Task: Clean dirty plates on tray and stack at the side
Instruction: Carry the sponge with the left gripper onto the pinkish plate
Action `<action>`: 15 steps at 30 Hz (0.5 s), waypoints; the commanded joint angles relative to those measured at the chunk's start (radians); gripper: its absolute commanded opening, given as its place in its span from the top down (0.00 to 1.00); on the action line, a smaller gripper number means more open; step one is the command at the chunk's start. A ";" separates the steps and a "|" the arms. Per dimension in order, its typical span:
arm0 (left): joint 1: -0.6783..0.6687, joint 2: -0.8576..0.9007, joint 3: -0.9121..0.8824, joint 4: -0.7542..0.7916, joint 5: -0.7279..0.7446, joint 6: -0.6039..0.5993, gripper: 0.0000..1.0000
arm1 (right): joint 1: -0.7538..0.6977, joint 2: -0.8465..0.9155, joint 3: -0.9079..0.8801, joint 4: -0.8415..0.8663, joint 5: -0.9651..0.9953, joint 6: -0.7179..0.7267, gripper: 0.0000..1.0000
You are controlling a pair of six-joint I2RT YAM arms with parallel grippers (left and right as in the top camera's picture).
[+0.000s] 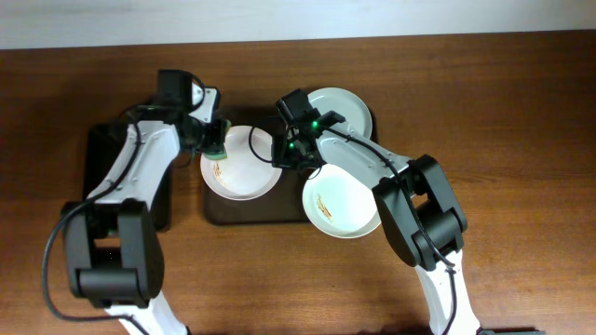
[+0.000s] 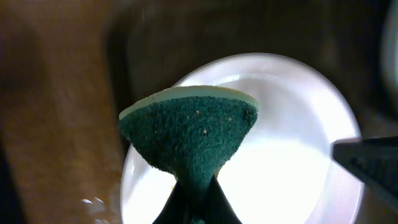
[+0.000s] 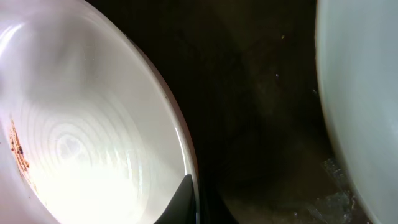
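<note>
From overhead, a wooden table (image 1: 521,112) holds a dark-brown rectangular tray (image 1: 251,212) with rounded corners. Three round, shallow white plates sit on it: the left plate (image 1: 244,172), the rear plate (image 1: 343,104) and the front plate (image 1: 346,209), which overhangs the tray's near rim. A smaller black tray (image 1: 101,149) lies to the left under my left arm.

My left gripper (image 1: 214,141) hovers at the left plate's left edge, and my right gripper (image 1: 282,158) is at its right edge. Only the right wrist view shows the right grip. In the left wrist view, my fingers are closed tight on the narrow end of a sponge (image 2: 189,134). It fans out into a coarse, grainy dark-green face with a thin pale foam edge on top. The left plate glows glossy and overexposed beneath it.

In the right wrist view, my right gripper (image 3: 194,204) is pinched shut on that plate's thin rim. This view also shows faint concentric rings in the glaze and a rusty orange smear (image 3: 15,149) on the far side. Across a strip of dark tray floor is the pale bluish curve of a second plate (image 3: 367,93); I cannot tell which one. The overhead view alone shows a similar smear on the front plate.
</note>
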State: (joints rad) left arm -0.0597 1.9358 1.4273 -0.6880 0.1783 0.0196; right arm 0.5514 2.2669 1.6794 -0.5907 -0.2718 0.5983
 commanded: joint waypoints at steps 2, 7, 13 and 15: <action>-0.008 0.080 0.011 -0.046 -0.045 -0.081 0.99 | -0.003 0.017 0.015 -0.003 -0.009 -0.006 0.96; -0.016 0.127 0.010 -0.113 -0.045 -0.082 0.99 | -0.003 0.017 0.015 0.000 -0.008 -0.006 0.96; -0.045 0.127 0.009 -0.240 -0.044 -0.083 0.99 | -0.003 0.017 0.015 0.001 -0.008 -0.006 0.96; -0.045 0.128 0.007 -0.179 -0.050 -0.083 0.99 | -0.003 0.017 0.015 0.001 -0.008 -0.006 0.96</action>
State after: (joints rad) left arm -0.1009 2.0407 1.4338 -0.9123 0.1421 -0.0502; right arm 0.5461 2.2669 1.6794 -0.5934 -0.2710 0.5896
